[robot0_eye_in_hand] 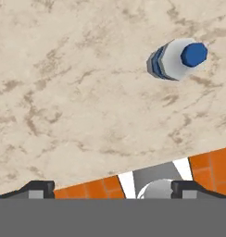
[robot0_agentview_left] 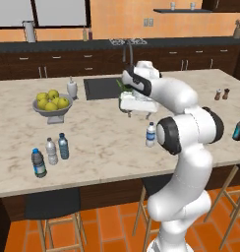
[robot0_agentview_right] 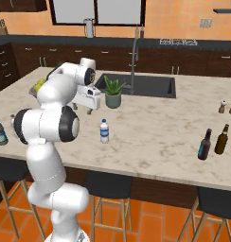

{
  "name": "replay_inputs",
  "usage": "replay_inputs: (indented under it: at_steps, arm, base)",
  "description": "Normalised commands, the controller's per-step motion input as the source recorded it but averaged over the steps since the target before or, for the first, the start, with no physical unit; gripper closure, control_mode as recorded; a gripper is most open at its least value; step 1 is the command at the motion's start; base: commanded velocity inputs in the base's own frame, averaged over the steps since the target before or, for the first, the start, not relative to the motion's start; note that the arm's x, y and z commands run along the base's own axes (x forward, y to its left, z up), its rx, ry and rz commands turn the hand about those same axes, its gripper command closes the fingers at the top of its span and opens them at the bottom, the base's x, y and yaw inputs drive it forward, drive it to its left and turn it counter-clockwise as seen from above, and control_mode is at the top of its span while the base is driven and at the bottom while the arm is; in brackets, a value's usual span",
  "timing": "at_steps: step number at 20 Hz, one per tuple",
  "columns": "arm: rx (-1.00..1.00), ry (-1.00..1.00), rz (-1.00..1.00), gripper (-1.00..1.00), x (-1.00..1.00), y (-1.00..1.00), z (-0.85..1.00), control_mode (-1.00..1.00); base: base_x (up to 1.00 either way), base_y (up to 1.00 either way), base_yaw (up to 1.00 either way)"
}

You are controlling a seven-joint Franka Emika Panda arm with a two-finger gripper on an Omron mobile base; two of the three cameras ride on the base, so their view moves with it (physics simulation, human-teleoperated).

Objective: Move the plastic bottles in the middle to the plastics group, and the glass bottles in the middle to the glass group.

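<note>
One blue-capped bottle (robot0_eye_in_hand: pixel 177 59) upright near the counter edge (robot0_eye_in_hand: pixel 87 178), open empty gripper (robot0_eye_in_hand: pixel 112 190) above

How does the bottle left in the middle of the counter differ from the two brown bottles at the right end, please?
The middle bottle is clear with a blue cap and a white-blue label; the brown bottles are dark, one with a teal label. The middle bottle is shorter and stubbier, while the brown bottles have long narrow necks. The middle bottle stands alone; the brown bottles stand as a pair. All stand upright on the counter.
</note>
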Motion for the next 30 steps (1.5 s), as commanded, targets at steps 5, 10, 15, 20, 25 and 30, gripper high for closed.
replay_inputs:
  at_steps: [5, 10, 15, 20, 25, 30]
  arm:
    - [-0.01, -0.14, -0.26, -1.00, -0.24, -0.92, -0.43, -1.00]
    - [-0.20, 0.01, -0.09, -1.00, 0.46, -0.20, 0.22, -1.00]
    - [-0.15, 0.02, 0.06, -1.00, 0.30, -0.03, 0.25, -1.00]
    - [0.00, 0.02, 0.03, -1.00, 0.06, -0.34, -0.12, -1.00]
    - [0.00, 0.06, 0.03, -1.00, 0.30, -0.02, -0.34, -1.00]
    - [0.00, 0.04, 0.09, -1.00, 0.18, 0.00, -0.31, -1.00]
  base:
    - [0.00, 0.00, 0.00]
    - [0.00, 0.00, 0.00]
    - [0.00, 0.00, 0.00]
    - [0.00, 0.00, 0.00]
    - [0.00, 0.00, 0.00]
    - [0.00, 0.00, 0.00]
